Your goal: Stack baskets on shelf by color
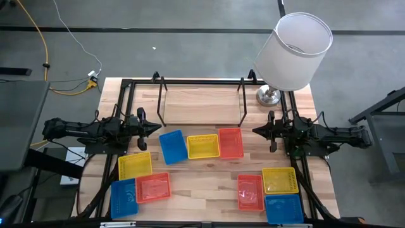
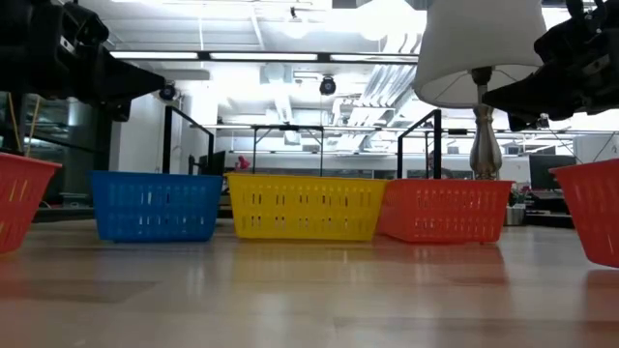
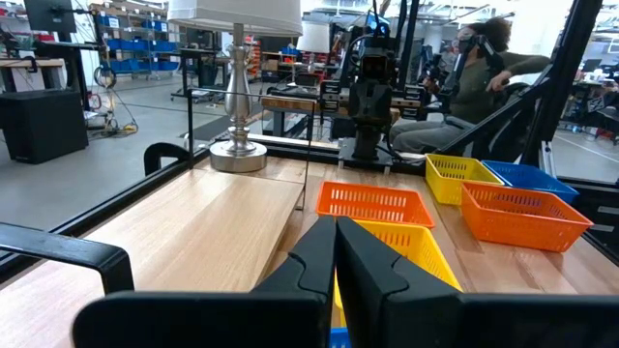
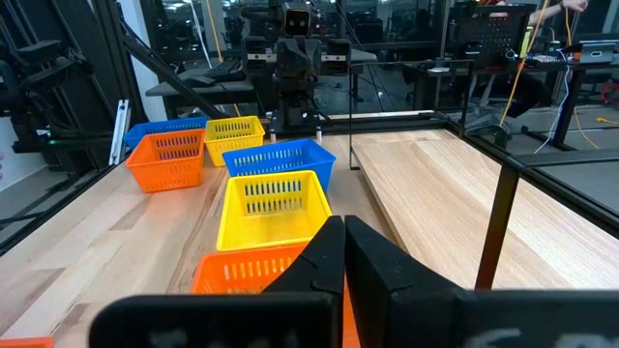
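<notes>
The shelf (image 1: 201,104), a light-wood board in a black wire frame, stands at the table's far middle with nothing on it. In front of it a blue basket (image 1: 172,146), a yellow one (image 1: 203,146) and an orange-red one (image 1: 230,142) rest in a row on the table. Near left lie a yellow (image 1: 135,166), a blue (image 1: 123,197) and an orange-red basket (image 1: 153,187). Near right lie an orange-red (image 1: 250,192), a yellow (image 1: 280,180) and a blue one (image 1: 283,208). My left gripper (image 1: 155,128) and right gripper (image 1: 256,131) hover level at the table's sides, both shut with nothing between their fingers, pointing at each other.
A white-shaded lamp (image 1: 294,50) stands on its metal base (image 1: 269,96) at the table's far right corner, beside the shelf's right end. Black frame rails (image 1: 126,101) run along the table's sides. A person (image 3: 484,72) sits beyond the table's right side.
</notes>
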